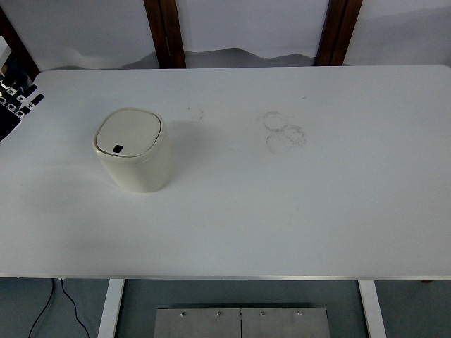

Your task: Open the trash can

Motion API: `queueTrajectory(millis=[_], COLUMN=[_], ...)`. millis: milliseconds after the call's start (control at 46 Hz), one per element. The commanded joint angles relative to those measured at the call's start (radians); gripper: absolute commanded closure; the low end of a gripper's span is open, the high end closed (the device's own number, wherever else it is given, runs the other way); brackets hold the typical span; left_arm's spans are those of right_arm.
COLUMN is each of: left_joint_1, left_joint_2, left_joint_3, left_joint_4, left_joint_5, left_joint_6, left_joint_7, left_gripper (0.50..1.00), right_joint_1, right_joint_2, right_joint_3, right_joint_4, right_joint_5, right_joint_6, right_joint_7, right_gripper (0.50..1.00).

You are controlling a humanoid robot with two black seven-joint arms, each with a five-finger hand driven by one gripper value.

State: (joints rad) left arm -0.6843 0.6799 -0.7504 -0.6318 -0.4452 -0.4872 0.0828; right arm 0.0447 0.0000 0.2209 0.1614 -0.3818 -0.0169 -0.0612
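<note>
A: Top view. Trash can?
B: Cream trash can (134, 150), lid down, upright on the white bench (296, 211), left of centre.
A: Fingers?
B: Left hand (15, 105) at the left edge, well apart from it; fingers' state unclear.
</note>
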Motion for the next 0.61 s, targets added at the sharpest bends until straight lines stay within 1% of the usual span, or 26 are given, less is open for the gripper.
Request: queueTrajectory(millis=[0, 43, 109, 261, 326, 413, 478, 500, 522, 587], left_joint_1=[-0.003, -0.010, -0.017, -0.055, -0.087, -0.150, -0.216, -0.216, -0.292, -0.374], left_joint_2=[0.012, 0.018, 0.036, 0.159, 0.190, 0.228, 0.247, 0.247, 0.254, 0.257], left_joint_3=[0.003, 0.006, 0.008, 0.020, 0.042, 0.107, 0.183, 0.183, 0.274, 0.379], left_joint_4=[-0.006, -0.014, -0.052, -0.230, -0.298, -0.354, -0.361, -0.361, -0.362, -0.364], left_joint_5=[0.000, 0.000, 0.002, 0.013, 0.023, 0.039, 0.042, 0.042, 0.052, 0.060], left_joint_6=[0.009, 0.022, 0.071, 0.200, 0.248, 0.280, 0.285, 0.285, 0.282, 0.279], left_joint_7=[0.002, 0.006, 0.015, 0.020, 0.040, 0.084, 0.100, 0.100, 0.107, 0.121], left_gripper=[0.500, 0.500, 0.500, 0.500, 0.500, 0.500, 0.500, 0.500, 0.500, 0.500], right_joint_1=[0.000, 0.000, 0.000, 0.003, 0.003, 0.004, 0.004, 0.004, 0.004, 0.004], right_joint_2=[0.000, 0.000, 0.000, 0.000, 0.000, 0.000, 0.000, 0.000, 0.000, 0.000], right_joint_3=[0.000, 0.000, 0.000, -0.002, -0.002, -0.002, 0.000, 0.000, 0.000, 0.000], right_joint_4=[0.000, 0.000, 0.000, 0.000, 0.000, 0.001, 0.001, 0.001, 0.001, 0.001], right_joint_5=[0.000, 0.000, 0.000, 0.000, 0.000, 0.000, 0.000, 0.000, 0.000, 0.000], right_joint_6=[0.000, 0.000, 0.000, 0.000, 0.000, 0.000, 0.000, 0.000, 0.000, 0.000], right_joint_7=[0.000, 0.000, 0.000, 0.000, 0.000, 0.000, 0.000, 0.000, 0.001, 0.001], right_gripper=[0.505, 0.505, 0.505, 0.505, 0.505, 0.505, 0.505, 0.505, 0.505, 0.505])
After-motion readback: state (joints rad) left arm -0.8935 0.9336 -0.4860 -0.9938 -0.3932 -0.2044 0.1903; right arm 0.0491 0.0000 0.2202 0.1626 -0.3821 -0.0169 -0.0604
